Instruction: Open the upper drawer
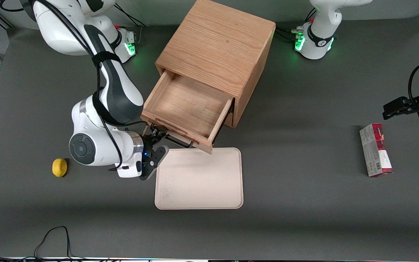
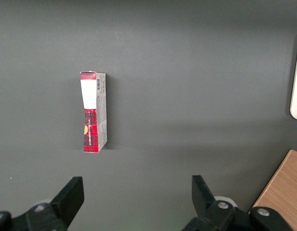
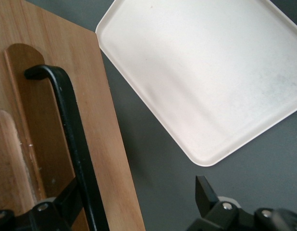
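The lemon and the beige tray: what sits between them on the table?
In the front view, the gripper and its wrist stand between the lemon and the tray, at the upper drawer's handle.

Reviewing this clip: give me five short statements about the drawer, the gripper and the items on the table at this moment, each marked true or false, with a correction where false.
1. The light oak upper drawer with the long black wire handle is pulled out of the wooden cabinet. True.
2. The drawer holds a yellow lemon. False: the drawer is empty; the small yellow lemon lies on the dark grey table, toward the working arm's end.
3. The right arm's gripper is at the drawer's handle, fingers spread around the bar. True.
4. The cream rectangular tray carries the red and white carton. False: the tray is bare; the red and white carton lies toward the parked arm's end.
5. The tray sits nearer the front camera than the cabinet. True.
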{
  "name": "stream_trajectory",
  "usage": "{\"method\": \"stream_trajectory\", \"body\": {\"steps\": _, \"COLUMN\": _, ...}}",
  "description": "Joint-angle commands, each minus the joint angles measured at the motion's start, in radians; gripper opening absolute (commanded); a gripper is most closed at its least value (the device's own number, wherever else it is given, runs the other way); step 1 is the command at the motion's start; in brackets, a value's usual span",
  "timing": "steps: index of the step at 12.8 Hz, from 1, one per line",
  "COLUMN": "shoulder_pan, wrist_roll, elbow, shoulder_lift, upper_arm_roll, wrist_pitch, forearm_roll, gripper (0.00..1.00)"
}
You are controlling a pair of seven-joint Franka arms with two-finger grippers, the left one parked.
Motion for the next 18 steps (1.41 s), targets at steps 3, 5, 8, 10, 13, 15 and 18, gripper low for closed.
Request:
{"method": "stream_trajectory", "body": {"steps": 3, "shoulder_pan": -0.032, "wrist_roll": -0.023, "elbow": 0.047, "shoulder_lift": 0.027, "upper_arm_roll": 0.000, "wrist_pitch": -0.007, "forearm_roll": 0.021, "gripper": 1.00}}
{"method": "stream_trajectory", "body": {"steps": 5, "shoulder_pan": -0.042, "wrist_roll": -0.014, "elbow": 0.049, "shoulder_lift": 0.027, "upper_arm_roll": 0.000, "wrist_pitch": -0.005, "forearm_roll": 0.021, "gripper": 1.00}}
{"method": "stream_trajectory", "body": {"steps": 8, "shoulder_pan": -0.044, "wrist_roll": -0.009, "elbow": 0.049, "shoulder_lift": 0.027, "upper_arm_roll": 0.000, "wrist_pitch": 0.025, "forearm_roll": 0.023, "gripper": 1.00}}
{"method": "stream_trajectory", "body": {"steps": 10, "shoulder_pan": -0.050, "wrist_roll": -0.003, "elbow": 0.049, "shoulder_lift": 0.027, "upper_arm_roll": 0.000, "wrist_pitch": 0.039, "forearm_roll": 0.024, "gripper": 1.00}}
{"method": "stream_trajectory", "body": {"steps": 13, "shoulder_pan": -0.058, "wrist_roll": -0.001, "elbow": 0.049, "shoulder_lift": 0.026, "upper_arm_roll": -0.005, "wrist_pitch": 0.050, "forearm_roll": 0.024, "gripper": 1.00}}
{"method": "stream_trajectory", "body": {"steps": 15, "shoulder_pan": -0.078, "wrist_roll": -0.001, "elbow": 0.058, "shoulder_lift": 0.024, "upper_arm_roll": -0.003, "wrist_pitch": 0.051, "forearm_roll": 0.026, "gripper": 1.00}}
{"method": "stream_trajectory", "body": {"steps": 18, "shoulder_pan": -0.093, "wrist_roll": 0.008, "elbow": 0.078, "shoulder_lift": 0.026, "upper_arm_roll": -0.003, "wrist_pitch": 0.055, "forearm_roll": 0.026, "gripper": 1.00}}
